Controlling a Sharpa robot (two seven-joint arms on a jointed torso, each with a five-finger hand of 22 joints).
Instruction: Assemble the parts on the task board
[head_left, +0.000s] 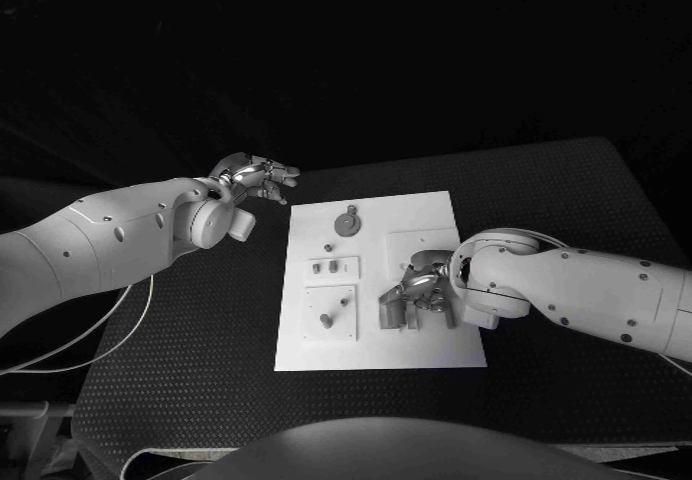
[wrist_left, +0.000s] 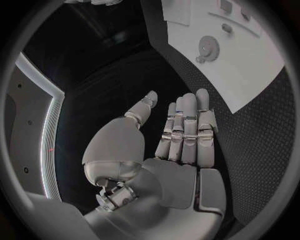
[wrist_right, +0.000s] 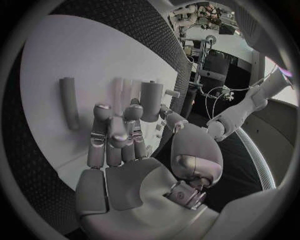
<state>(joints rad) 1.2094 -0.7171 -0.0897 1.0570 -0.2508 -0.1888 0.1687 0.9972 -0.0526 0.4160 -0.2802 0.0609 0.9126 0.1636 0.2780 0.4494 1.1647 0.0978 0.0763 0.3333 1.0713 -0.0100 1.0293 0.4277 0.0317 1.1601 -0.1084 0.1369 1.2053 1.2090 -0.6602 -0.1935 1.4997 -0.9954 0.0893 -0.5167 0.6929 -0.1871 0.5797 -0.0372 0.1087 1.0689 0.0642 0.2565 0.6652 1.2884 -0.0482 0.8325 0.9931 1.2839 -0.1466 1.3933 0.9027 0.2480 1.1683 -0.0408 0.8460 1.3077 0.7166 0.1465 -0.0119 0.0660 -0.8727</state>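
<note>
Right hand (head_left: 415, 296) is low over the near right part of the white board (head_left: 433, 215), fingers (wrist_right: 112, 131) bent down among a cluster of grey parts lying flat. Whether it pinches one or only touches them — cannot tell; the fingertips hide the contact in both the head view and its own wrist view. A longer grey bar (wrist_right: 69, 102) lies flat on the board just beside those fingers, untouched.

Left hand (head_left: 254, 180) hovers off the board's far left corner, above the bare desk (head_left: 202, 330). Fingers straight and apart, palm empty.

Other parts on the board: a gear-like disc (head_left: 348, 222) near the far middle, small pegs in a raised plate (head_left: 333, 267) below it, and one slanted pin in a second plate (head_left: 329, 312) nearer the robot.

Risks from here, as I judge them:
- The parts lie close together. Any sideways sweep of the right hand could shove a neighbour, or nudge the flat bar out of place.
- If a part is only lightly caught at the fingertips, lifting could let it slip and roll off the board onto the dark desk, where it would be hard to find.
- The board looks unclamped — downward push while seating a part may slide it, and the left hand is too far off to steady it.
</note>
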